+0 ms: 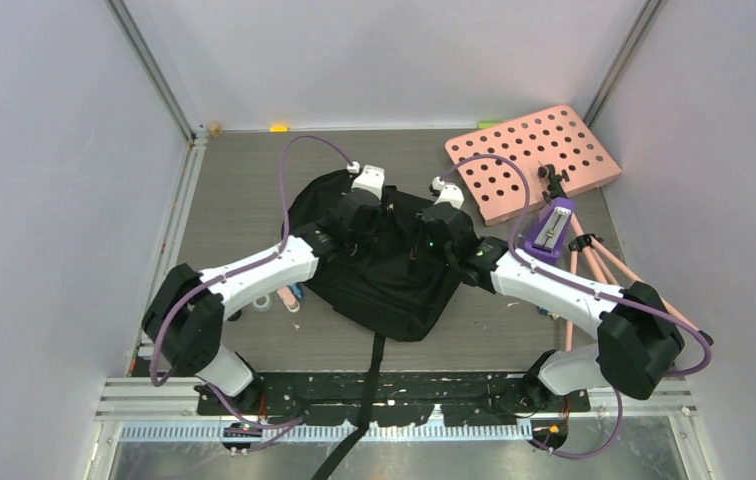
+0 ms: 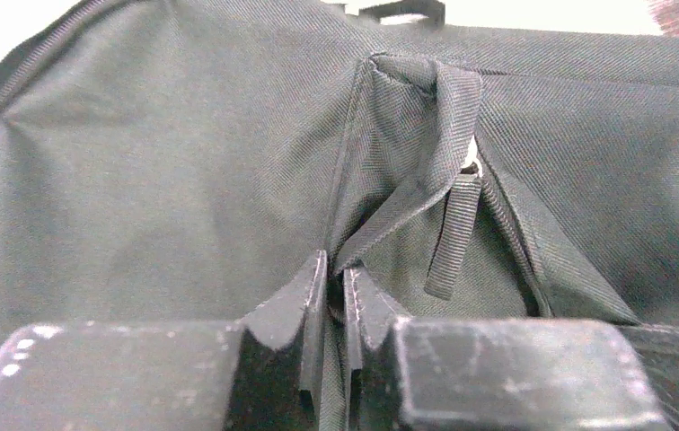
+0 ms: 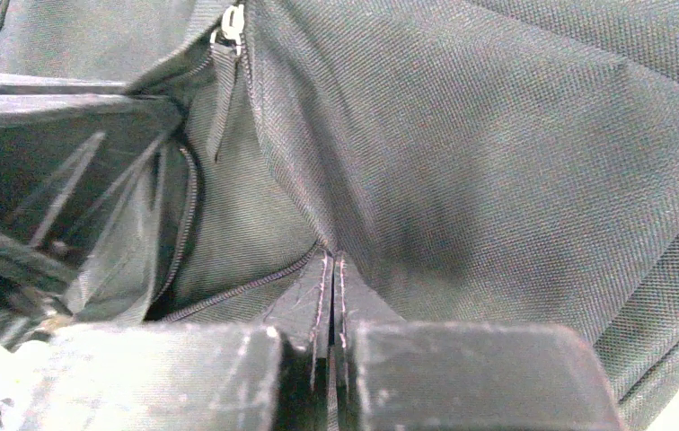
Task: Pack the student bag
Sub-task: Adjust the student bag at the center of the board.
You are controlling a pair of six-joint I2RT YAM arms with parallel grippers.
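The student bag [image 1: 384,275], a black fabric backpack, lies flat in the middle of the table, and both arms reach onto its far half. My left gripper [image 1: 359,215] is shut on a fold of the bag's fabric [image 2: 228,180], which shows pinched between the fingertips [image 2: 315,278]. A webbing zipper pull [image 2: 453,238] hangs just right of them. My right gripper [image 1: 441,228] is shut on the bag's fabric [image 3: 498,162] at the edge of a zipper opening [image 3: 228,292]. The left gripper's body [image 3: 39,171] shows at the left of the right wrist view.
A pink board with round holes [image 1: 534,160] lies at the back right. A purple device [image 1: 551,230] and a pink-legged tripod [image 1: 594,265] sit right of the bag. Small items [image 1: 289,298] lie at its left edge. A long black strap [image 1: 369,400] trails over the near edge.
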